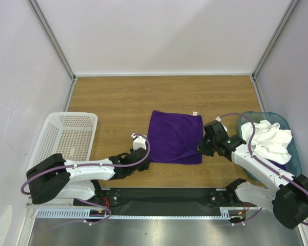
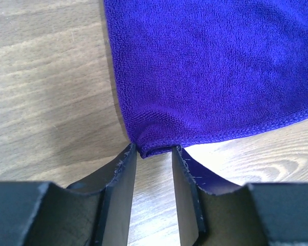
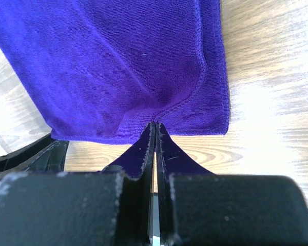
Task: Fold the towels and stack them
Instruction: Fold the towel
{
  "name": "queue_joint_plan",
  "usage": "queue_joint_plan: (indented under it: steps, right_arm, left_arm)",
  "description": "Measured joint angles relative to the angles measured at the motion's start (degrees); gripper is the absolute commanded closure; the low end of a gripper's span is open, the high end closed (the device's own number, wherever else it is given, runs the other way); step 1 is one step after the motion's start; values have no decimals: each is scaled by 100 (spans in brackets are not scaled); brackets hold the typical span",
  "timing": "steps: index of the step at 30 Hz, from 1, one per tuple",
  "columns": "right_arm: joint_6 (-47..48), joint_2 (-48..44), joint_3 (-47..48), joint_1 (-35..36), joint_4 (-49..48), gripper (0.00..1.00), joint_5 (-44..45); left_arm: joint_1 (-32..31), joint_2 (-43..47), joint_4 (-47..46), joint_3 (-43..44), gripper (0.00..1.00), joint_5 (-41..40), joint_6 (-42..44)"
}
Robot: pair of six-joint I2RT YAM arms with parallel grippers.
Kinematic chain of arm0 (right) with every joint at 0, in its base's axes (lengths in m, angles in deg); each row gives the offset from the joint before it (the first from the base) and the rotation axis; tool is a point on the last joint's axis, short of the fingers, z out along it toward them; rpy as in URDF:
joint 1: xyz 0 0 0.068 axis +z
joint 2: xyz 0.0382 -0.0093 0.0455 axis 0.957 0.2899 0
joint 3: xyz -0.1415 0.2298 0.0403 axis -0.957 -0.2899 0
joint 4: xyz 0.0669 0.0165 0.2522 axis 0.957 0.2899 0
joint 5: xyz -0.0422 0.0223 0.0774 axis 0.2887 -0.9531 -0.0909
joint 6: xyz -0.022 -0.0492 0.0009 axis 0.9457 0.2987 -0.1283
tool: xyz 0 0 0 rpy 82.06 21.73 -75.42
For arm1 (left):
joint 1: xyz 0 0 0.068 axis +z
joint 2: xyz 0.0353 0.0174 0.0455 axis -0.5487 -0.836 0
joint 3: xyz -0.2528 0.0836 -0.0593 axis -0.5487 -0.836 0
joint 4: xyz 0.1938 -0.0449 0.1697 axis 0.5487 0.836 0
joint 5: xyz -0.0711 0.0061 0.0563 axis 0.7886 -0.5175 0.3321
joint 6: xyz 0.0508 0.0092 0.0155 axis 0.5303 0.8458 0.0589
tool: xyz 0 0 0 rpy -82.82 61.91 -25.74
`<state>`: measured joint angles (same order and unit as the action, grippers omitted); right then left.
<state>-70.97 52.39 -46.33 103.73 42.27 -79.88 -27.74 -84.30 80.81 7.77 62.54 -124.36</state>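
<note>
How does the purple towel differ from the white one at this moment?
Place: the purple towel lies on the table; the white towel sits in the teal bin.
Pose: the purple towel is spread flat, roughly square; the white towel is a crumpled heap.
Handling: the right gripper pinches the purple towel's edge; no gripper touches the white towel.
Both are soft cloth.
</note>
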Motion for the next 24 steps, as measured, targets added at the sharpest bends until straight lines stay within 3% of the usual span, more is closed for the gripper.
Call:
queue_joint_plan:
  steps: [6,16,24]
  right_arm:
    - [13,-125,120,0,74,100,35]
    - [96,-234,173,0,352,100,251]
    - [144,-315,173,0,564,100,291]
  left_arm:
    - [0,-181,-173,22,73,-66,-26]
    - [-2,-442,319,337,99,-450,-627]
    - [-28,-223,562,264,100,-490,-527]
